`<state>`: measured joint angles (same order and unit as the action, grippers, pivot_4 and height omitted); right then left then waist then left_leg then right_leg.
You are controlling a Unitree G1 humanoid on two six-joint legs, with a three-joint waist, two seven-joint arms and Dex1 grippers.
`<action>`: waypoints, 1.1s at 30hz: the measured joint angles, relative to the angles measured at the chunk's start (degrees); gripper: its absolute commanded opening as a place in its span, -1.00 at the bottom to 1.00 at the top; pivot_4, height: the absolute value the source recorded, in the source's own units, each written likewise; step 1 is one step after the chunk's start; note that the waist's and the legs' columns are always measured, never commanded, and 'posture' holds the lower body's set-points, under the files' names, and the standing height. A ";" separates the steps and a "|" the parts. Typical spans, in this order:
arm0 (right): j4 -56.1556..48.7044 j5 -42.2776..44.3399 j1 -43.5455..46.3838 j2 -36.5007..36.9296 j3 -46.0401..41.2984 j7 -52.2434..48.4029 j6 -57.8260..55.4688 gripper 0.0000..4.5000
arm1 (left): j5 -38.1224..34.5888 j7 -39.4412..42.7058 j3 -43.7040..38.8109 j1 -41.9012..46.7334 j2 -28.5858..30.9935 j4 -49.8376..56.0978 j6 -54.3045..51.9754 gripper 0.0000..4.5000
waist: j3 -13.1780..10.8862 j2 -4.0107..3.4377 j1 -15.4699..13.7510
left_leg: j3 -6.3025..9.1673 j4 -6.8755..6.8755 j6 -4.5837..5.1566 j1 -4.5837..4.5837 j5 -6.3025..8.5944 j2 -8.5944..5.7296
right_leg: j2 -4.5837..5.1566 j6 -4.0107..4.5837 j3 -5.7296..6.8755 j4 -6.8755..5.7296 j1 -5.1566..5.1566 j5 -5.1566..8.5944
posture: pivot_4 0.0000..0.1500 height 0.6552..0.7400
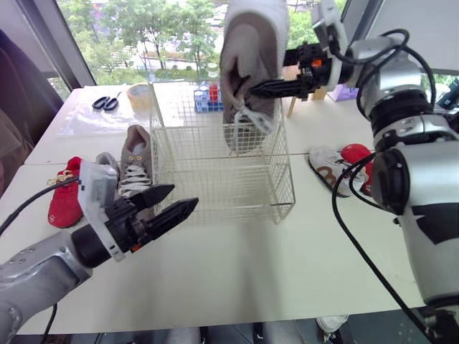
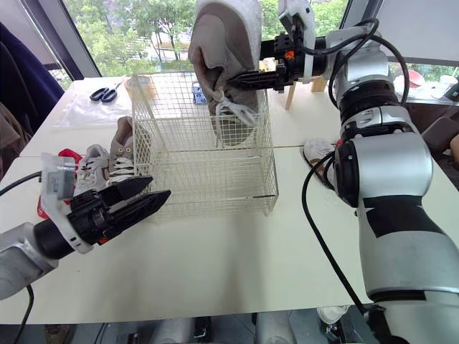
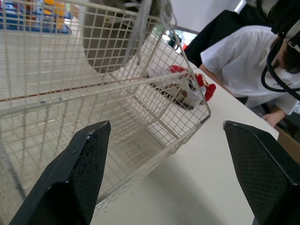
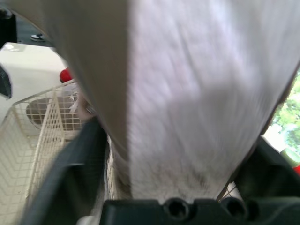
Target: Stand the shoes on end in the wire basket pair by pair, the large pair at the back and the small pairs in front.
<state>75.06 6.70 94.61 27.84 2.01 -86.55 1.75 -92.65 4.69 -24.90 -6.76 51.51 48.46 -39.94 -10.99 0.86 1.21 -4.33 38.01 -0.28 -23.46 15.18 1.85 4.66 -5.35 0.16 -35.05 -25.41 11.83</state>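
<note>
A cream wire basket [image 1: 188,130] stands mid-table. My right gripper [image 1: 267,89] is opening around a large grey shoe [image 1: 251,50], which is on end with its lower part inside the back of the basket and its upper part above the rim. The other large grey shoe [image 1: 135,161] lies on the table against the basket's left side. A small red shoe [image 1: 66,197] and a small pale shoe [image 1: 107,160] lie further left. Right of the basket lie a small white-and-brown shoe [image 1: 330,169] and a red one [image 1: 357,155]. My left gripper [image 1: 171,202] is open, in front of the basket's left corner.
Scissors [image 1: 106,102], a tape roll [image 1: 138,94] and a blue rack [image 1: 207,97] sit at the table's far side behind the basket. A person in a white shirt [image 3: 243,51] is beyond the table's right end. Bare tabletop [image 1: 244,265] lies in front of the basket.
</note>
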 measured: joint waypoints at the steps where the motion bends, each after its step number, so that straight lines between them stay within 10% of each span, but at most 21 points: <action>1: 0.05 -1.04 -0.41 -0.10 0.18 0.68 0.32 0.98 | 0.26 -0.02 0.39 0.34 -0.02 0.00 0.33 0.76 | 0.00 0.00 0.01 | 0.00 0.00 -0.01 0.00 0.00 0.00 | 0.00 0.00 0.00 0.00 0.00 0.00 | 1.00 1.00; 19: -14.11 4.84 -10.95 11.59 -10.68 -0.13 -10.29 1.00 | -5.45 0.95 -9.21 3.53 2.94 -11.05 2.70 1.00 | -0.01 -0.02 -0.16 | -0.04 0.02 0.00 0.03 -0.01 0.00 | 0.01 -0.01 0.00 -0.03 0.02 0.00 | 1.00 1.00; 26: -55.73 21.65 -27.11 15.87 -16.50 6.25 -38.39 1.00 | 11.27 -1.89 -2.73 18.34 16.04 -34.53 -1.81 1.00 | -0.05 -0.10 -0.61 | 0.01 -0.01 0.00 0.05 -0.02 -0.01 | -0.05 -0.10 0.06 -0.16 0.00 -0.02 | 1.00 1.00; 33: -95.34 36.72 -47.01 21.22 -10.31 10.46 -56.83 1.00 | 31.95 3.40 20.31 48.26 10.94 -62.17 -13.87 1.00 | -0.02 0.35 -0.62 | 0.04 0.13 0.00 0.03 -0.02 -0.03 | -0.03 -0.29 0.11 -0.10 0.13 -0.13 | 1.00 1.00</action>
<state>-20.28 43.42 47.59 49.06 -8.30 -76.10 -55.08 -60.70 8.09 -4.59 41.49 62.45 -13.70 -53.82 -11.00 1.22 0.58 -4.29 38.13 -0.28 -23.43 15.16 1.82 4.63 -5.64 0.27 -35.15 -25.28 11.70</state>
